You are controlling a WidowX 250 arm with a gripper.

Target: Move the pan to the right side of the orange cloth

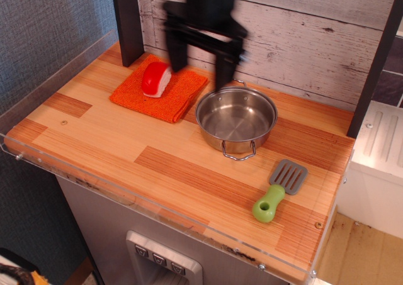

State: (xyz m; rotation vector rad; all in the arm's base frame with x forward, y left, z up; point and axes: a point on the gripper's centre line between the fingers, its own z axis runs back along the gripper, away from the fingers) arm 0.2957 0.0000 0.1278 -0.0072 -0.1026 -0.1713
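The pan [237, 119] sits flat on the wooden counter [157, 172] just to the right of the orange cloth [160, 89], its left rim close to, perhaps just over, the cloth's right corner, with one wire loop handle pointing toward the front edge and the other toward the back wall. Judged from this layout, the task looks essentially done: the pan is where the sentence asks for it, upright and empty, and nothing is holding it. The gripper [199, 65] is up above the back of the counter, over the gap between cloth and pan, and is blurred by motion; its two dark fingers stand wide apart with nothing between them, so it appears open and empty, well clear of the pan. What seems left, if anything, is only for the arm to retire. A red-and-white toy sushi [156, 78] lies on the cloth, and a spatula [279, 189] with a grey blade and a green handle lies near the front right corner, well apart from the pan. No brand, label or readable writing shows on the pan, the cloth, the spatula or the counter; the panel below the front edge has small buttons whose markings are too small to make out.
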